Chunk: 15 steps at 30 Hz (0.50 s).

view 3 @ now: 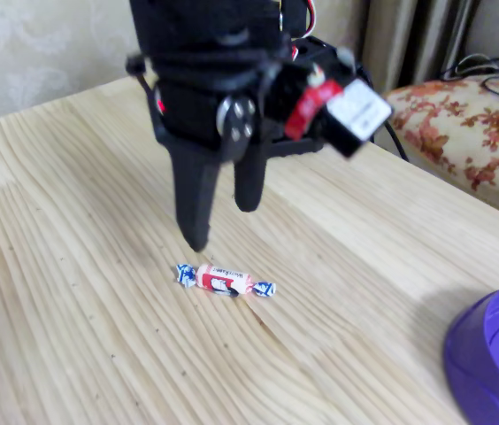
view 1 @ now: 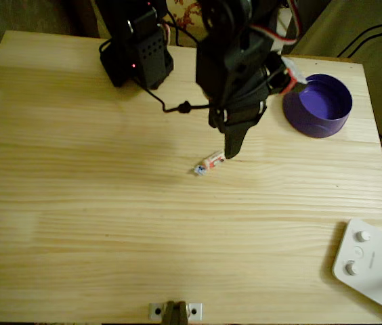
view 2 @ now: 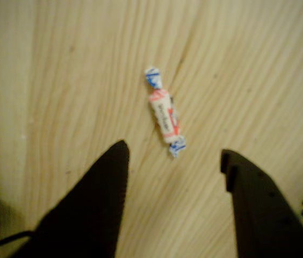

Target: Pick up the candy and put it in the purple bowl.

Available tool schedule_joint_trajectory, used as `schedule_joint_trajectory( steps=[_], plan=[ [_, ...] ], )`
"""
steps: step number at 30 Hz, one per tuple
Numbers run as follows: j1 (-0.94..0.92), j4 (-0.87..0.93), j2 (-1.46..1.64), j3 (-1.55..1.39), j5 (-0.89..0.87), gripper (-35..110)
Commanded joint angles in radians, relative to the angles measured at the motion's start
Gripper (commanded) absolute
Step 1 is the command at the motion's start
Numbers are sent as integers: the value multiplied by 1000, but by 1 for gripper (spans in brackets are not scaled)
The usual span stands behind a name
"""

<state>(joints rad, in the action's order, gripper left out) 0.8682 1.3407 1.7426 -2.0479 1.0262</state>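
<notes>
Wrist view: candy just beyond parted tool, seemingly untouched.

Gripper (fingers apart) just above candy on table

arm: all black, chunky blocks
gripper: two black pointy fingers, one longer
screw: round silver bolt on the front
side part: white block with a red band
cables: thin black wires, some red and white
</notes>
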Motion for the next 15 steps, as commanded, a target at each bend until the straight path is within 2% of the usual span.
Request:
schedule_joint_trajectory(
  steps=[1, 15],
  plan=[
    [-5, 8, 29, 98, 17, 38],
    [-48, -6, -221, 156, 114, 38]
  ],
)
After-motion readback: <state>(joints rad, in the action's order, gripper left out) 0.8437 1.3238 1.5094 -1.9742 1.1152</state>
